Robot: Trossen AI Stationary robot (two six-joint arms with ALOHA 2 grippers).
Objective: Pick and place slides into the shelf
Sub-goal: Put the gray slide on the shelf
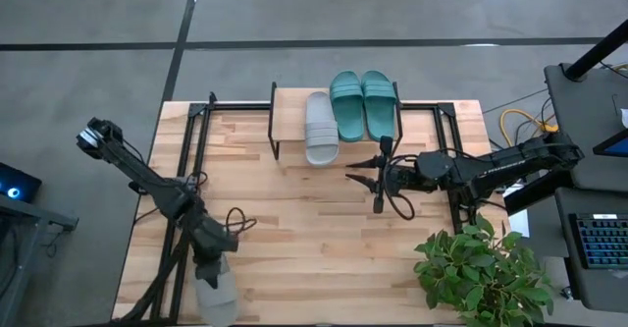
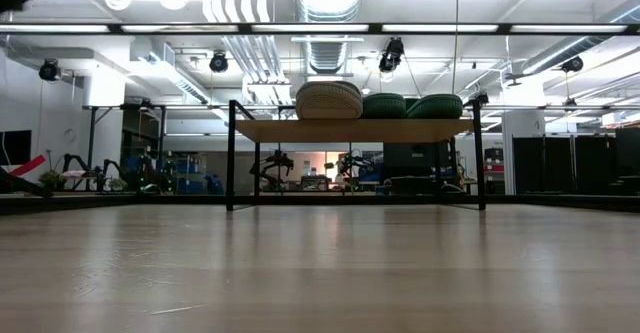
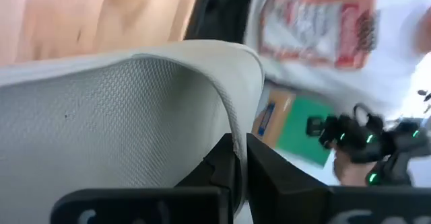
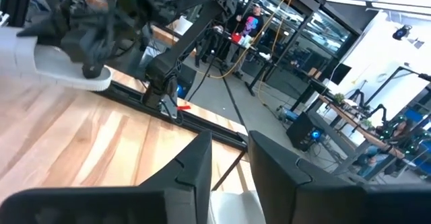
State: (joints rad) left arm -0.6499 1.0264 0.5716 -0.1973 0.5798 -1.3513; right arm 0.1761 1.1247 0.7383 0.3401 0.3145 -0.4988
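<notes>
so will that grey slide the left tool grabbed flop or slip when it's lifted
Likely light: the left tool pinches only the heel edge of the grey slide. The thin edge may flex, so the slide could dangle and swing. Its textured surface probably helps against slipping.

Grey slide (image 1: 216,293) at bottom edge of high view: toe at the edge, heel under left gripper (image 1: 210,258). Left wrist view: slide fills frame, cut at left edge; bkgd blurred. Low view: both arms out of frame; teal slides (image 2: 412,106) beside grey slide (image 2: 329,100).
</notes>
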